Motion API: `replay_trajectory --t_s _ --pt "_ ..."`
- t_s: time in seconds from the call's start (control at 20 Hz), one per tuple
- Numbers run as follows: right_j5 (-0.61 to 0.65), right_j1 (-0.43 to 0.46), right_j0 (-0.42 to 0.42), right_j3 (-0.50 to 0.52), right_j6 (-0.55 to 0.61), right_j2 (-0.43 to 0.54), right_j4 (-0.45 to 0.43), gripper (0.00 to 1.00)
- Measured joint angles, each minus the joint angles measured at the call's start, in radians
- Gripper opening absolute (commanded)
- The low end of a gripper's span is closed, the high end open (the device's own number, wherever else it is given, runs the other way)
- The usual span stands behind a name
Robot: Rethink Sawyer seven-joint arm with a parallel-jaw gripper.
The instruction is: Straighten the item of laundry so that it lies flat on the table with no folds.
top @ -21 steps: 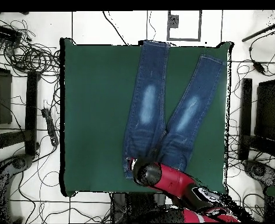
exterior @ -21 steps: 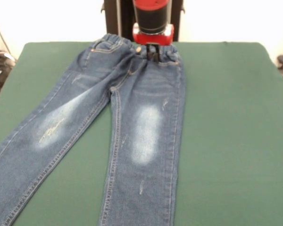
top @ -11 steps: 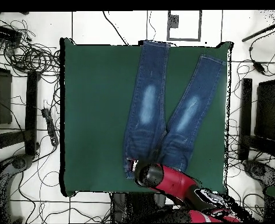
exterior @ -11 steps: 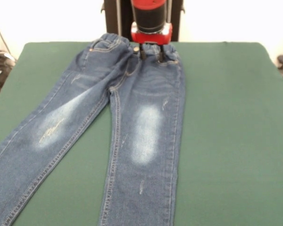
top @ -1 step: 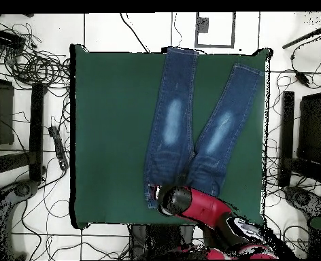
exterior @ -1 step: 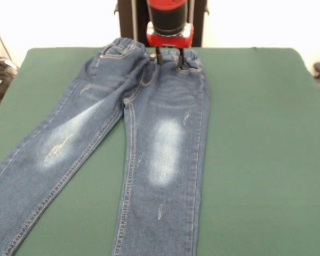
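My red two-fingered gripper (exterior @ -1 step: 169,57) hangs with its fingers spread apart, empty, right over the elastic waistband. The small faded blue denim jeans (exterior @ -1 step: 133,138) lie spread on the dark green felt table (exterior @ -1 step: 256,133), legs splayed.

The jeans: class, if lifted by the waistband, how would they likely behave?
The jeans would probably droop, since the denim lies limp on the table. The two long legs would likely trail. They seem unlikely to slide freely on the felt-like top.
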Motion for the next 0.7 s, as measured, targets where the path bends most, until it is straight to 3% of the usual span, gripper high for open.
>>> replay_trajectory --t_s 0.35,0.7 --pt "0.209 -0.027 0.071 -0.108 0.0 -0.045 -0.008 1.0" --pt "0.256 -0.046 0.063 -0.16 0.0 -0.046 -0.006 1.0"
